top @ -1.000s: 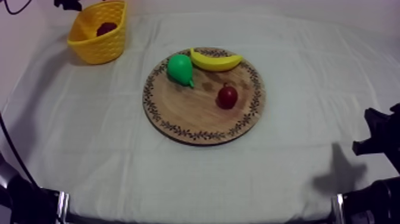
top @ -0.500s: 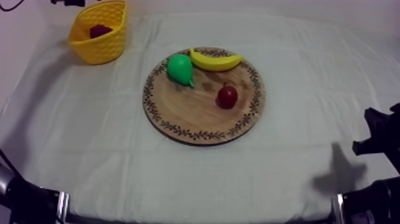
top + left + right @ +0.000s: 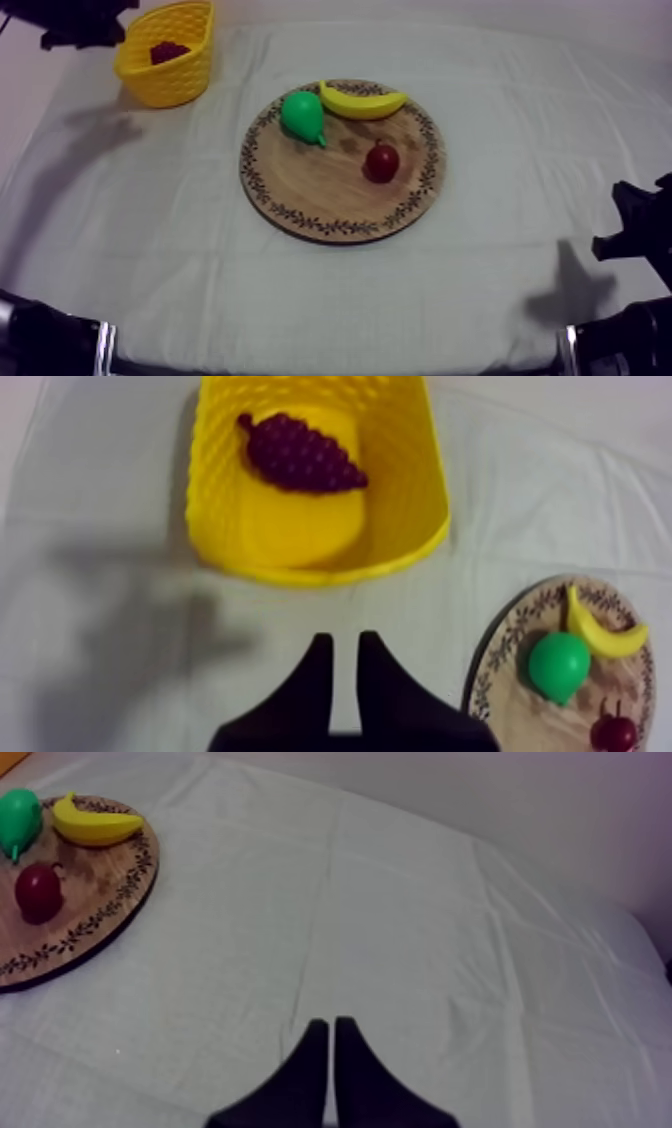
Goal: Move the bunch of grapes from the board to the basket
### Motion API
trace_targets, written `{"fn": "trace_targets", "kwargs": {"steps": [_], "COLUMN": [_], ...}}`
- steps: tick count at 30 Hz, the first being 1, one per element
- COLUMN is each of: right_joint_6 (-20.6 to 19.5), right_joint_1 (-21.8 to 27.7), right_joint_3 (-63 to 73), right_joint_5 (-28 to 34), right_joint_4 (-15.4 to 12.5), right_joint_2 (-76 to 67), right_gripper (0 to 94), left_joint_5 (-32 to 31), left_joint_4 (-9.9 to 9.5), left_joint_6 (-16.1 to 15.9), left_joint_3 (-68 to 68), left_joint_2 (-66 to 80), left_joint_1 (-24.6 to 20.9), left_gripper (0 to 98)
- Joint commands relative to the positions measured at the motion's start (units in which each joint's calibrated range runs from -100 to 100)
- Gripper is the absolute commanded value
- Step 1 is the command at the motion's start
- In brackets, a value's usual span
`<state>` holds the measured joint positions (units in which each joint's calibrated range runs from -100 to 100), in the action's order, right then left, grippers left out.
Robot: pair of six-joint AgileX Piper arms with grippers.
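The bunch of grapes point(image 3: 300, 454) lies inside the yellow basket point(image 3: 410, 486), dark purple against its floor; from above, the grapes point(image 3: 168, 50) sit in the basket point(image 3: 180, 80) at the far left corner. My left gripper point(image 3: 344, 638) hovers over the cloth just short of the basket, shut with only a thin slit between its fingers and nothing held. My left arm point(image 3: 80, 20) shows beside the basket. My right gripper point(image 3: 331, 1022) is shut as a narrow wedge above bare cloth and rests at the table's right side point(image 3: 635, 225).
The round wooden board point(image 3: 320, 185) sits mid-table with a green pear point(image 3: 301, 115), a banana point(image 3: 362, 100) and a small red fruit point(image 3: 381, 161) on it. Bare cloth surrounds the board.
My left arm has come further into the top view beside the basket, and its shadow now falls on the cloth. The grapes have shifted slightly in the basket.
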<state>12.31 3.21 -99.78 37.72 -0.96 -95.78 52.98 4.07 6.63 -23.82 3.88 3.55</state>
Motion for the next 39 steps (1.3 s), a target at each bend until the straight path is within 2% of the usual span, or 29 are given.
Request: {"fn": "trace_targets", "kwargs": {"steps": [1,10,18,27,33,39], "right_joint_6": [0.1,0.1,0.1,0.1,0.1,0.1], "right_joint_1": [0.0,0.0,0.0,0.0,0.0,0.0], "right_joint_3": [0.0,0.0,0.0,0.0,0.0,0.0], "right_joint_5": [0.0,0.0,0.0,0.0,0.0,0.0], "right_joint_4": [0.0,0.0,0.0,0.0,0.0,0.0], "right_joint_2": [0.0,0.0,0.0,0.0,0.0,0.0], "right_gripper": [0.3,0.3,0.3,0.3,0.3,0.3], "left_joint_5": [-2.9,-10.9,-14.8,-16.9,-17.1,-17.5], "left_joint_4": [-0.02,-0.22,-0.61,-1.75,-2.71,-5.21], "left_joint_6": [-0.3,-2.2,-3.2,-2.0,-4.1,0.4], "left_joint_3": [-16.0,-42.5,-60.0,-69.4,-73.3,-74.5], "left_joint_2": [8.6,27.8,49.5,70.4,80.6,88.4], "left_joint_1": [-0.4,-1.2,-1.0,2.2,2.7,3.0], "left_gripper": [4.6,0.5,0.2,0.7,0.2,0.1]}}
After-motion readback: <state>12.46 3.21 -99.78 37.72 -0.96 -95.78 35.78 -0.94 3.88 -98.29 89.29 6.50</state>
